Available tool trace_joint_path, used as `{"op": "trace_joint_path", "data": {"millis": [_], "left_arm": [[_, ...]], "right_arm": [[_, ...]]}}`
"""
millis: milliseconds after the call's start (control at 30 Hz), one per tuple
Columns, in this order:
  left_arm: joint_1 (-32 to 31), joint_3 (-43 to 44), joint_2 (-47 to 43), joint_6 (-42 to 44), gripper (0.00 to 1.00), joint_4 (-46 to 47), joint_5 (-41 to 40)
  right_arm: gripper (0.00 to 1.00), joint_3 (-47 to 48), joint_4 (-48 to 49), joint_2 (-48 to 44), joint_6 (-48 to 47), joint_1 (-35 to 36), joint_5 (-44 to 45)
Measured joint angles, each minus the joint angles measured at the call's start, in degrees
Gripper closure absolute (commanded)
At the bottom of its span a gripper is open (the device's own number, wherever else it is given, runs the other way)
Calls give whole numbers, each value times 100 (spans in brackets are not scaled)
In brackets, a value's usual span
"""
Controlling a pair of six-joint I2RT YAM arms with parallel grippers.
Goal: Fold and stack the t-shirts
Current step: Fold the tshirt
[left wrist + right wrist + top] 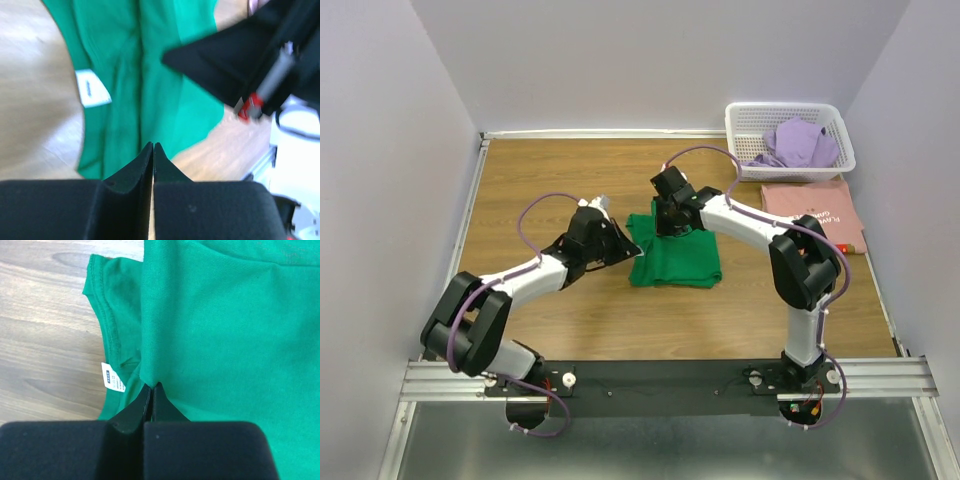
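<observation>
Right wrist view: right tool point(152, 386) is pinched shut on a fold of the plain bright green cotton t-shirt point(225, 330), which spreads ahead of its tips, probably to pull the fold over. Left tool point(153, 147) is closed at the shirt's edge with nothing visibly gripped, hovering over it. Dusty pink printed t-shirt point(812, 210) lies folded on the wooden surface point(550, 170) to the right tool's right.

The bright green cloth t-shirt point(225, 340) looks soft and matt. The brown wooden table point(550, 170) is smooth. At 1 o'clock, the white lattice basket point(736, 130) is plastic.
</observation>
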Motion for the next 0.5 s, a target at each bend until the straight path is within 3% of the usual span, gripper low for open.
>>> {"op": "trace_joint_path", "data": {"millis": [167, 500], "left_arm": [[181, 317, 680, 164, 99, 282, 48], [328, 538, 1886, 472, 100, 848, 299]], "right_arm": [[99, 0, -2, 0, -83, 0, -96], [99, 0, 2, 0, -177, 0, -201]]}}
